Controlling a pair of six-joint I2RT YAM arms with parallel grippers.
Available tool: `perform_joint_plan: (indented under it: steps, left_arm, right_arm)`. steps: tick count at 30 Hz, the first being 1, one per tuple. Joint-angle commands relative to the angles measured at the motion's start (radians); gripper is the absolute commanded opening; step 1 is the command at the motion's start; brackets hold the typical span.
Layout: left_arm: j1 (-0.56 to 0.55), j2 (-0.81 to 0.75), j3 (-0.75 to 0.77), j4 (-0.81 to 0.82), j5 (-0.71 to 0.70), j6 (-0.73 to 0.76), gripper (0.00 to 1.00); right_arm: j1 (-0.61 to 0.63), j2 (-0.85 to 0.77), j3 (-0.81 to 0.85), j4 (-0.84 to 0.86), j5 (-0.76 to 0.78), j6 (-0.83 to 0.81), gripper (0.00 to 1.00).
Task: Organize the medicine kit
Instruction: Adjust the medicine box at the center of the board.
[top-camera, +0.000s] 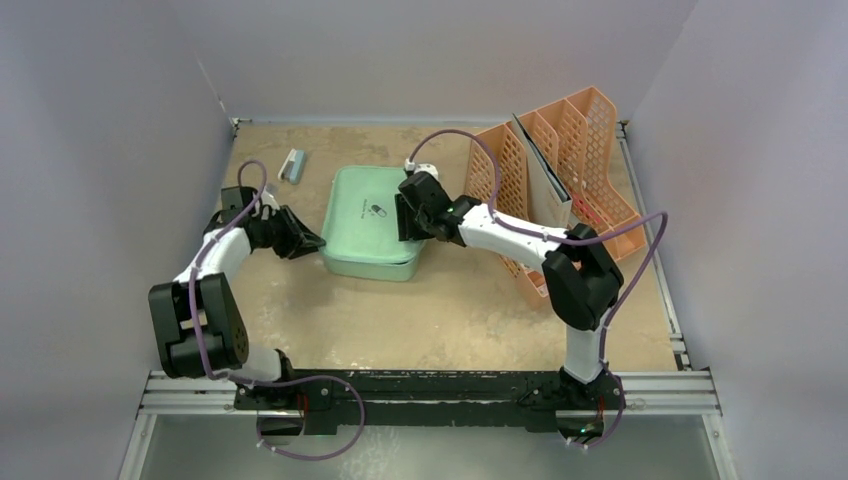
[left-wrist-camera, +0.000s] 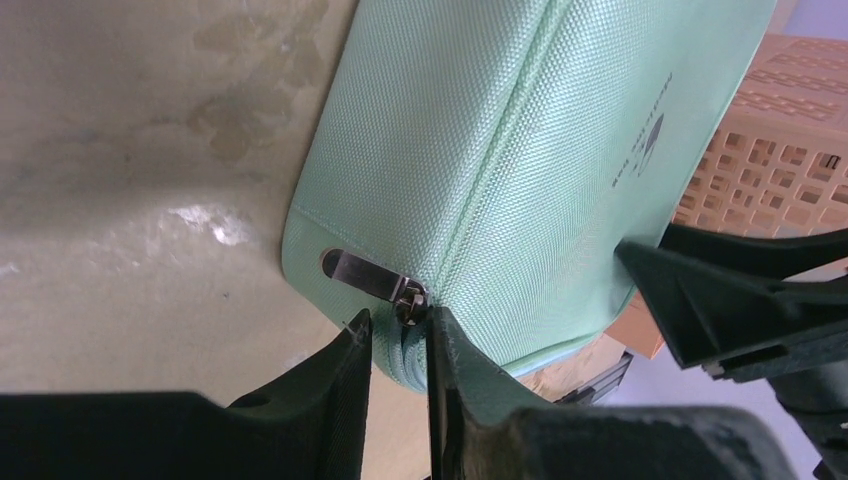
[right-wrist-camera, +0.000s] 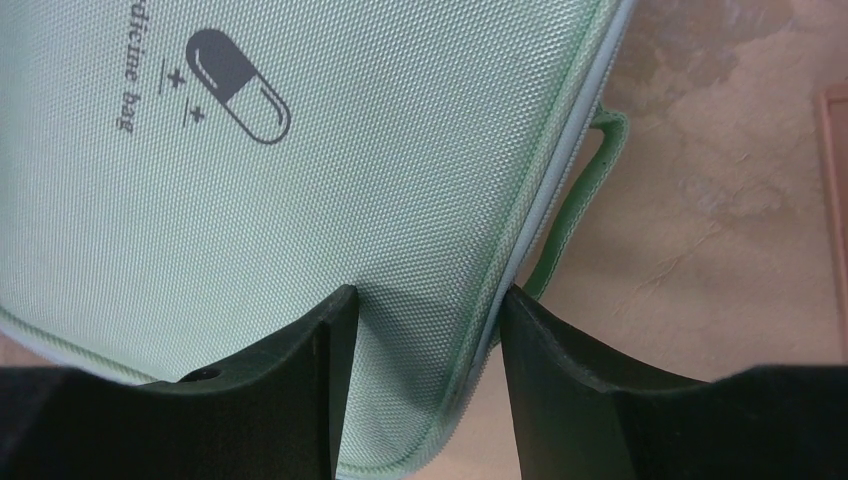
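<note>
**Status: early stage, kit partly unzipped.**

1. Location. The medicine kit (top-camera: 370, 225), a mint-green fabric case w/ pill icon (right-wrist-camera: 238, 85), lies flat on the table (top-camera: 450, 320), approx. centre, between the two arms. The peach file rack (top-camera: 590, 150) stands to its right; a small pale item (top-camera: 292, 165) lies beyond its left corner.
2. Closure. In the left wrist view the zip is partly open. The slider (left-wrist-camera: 410, 298) sits at the corner, and its metal pull tab (left-wrist-camera: 365, 273) lies flat against the wall.
3. Left gripper (left-wrist-camera: 398, 325). Jaws are narrow, one tip on each side of the slider. Cannot tell whether they clamp it yet.
4. Right gripper (right-wrist-camera: 428, 295). Jaws are apart, w/ the tips at the lid's right edge near the carry loop (right-wrist-camera: 585, 190). It holds the case's right edge; judged to be steadying the case.
5. Done: both arms positioned at the kit.
6. Left: pull the zip round, lift the lid, sort the contents (not visible, qty unknown), re-close.
</note>
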Motion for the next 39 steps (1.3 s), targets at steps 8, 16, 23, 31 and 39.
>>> perform_joint_plan:
  steps: [8, 16, 23, 31, 39]
  left_arm:
    - [-0.144, -0.187, -0.165, 0.063, -0.001, -0.175, 0.17]
    - [-0.205, -0.287, -0.216, 0.104, -0.017, -0.219, 0.18]
    - [-0.222, -0.301, -0.202, 0.057, -0.032, -0.2, 0.2]
    - [-0.222, -0.326, -0.11, -0.043, -0.021, -0.186, 0.36]
    - [-0.222, -0.352, -0.078, -0.108, -0.062, -0.147, 0.4]
  right_arm:
    - [0.002, 0.09, 0.159, 0.012, -0.061, -0.239, 0.56]
    - [0.002, 0.136, 0.196, 0.026, -0.075, -0.279, 0.56]
    - [0.002, 0.125, 0.284, -0.036, 0.019, -0.334, 0.62]
    - [0.003, 0.04, 0.292, -0.072, 0.075, -0.283, 0.69]
    - [0.005, -0.001, 0.276, -0.17, 0.145, -0.187, 0.72]
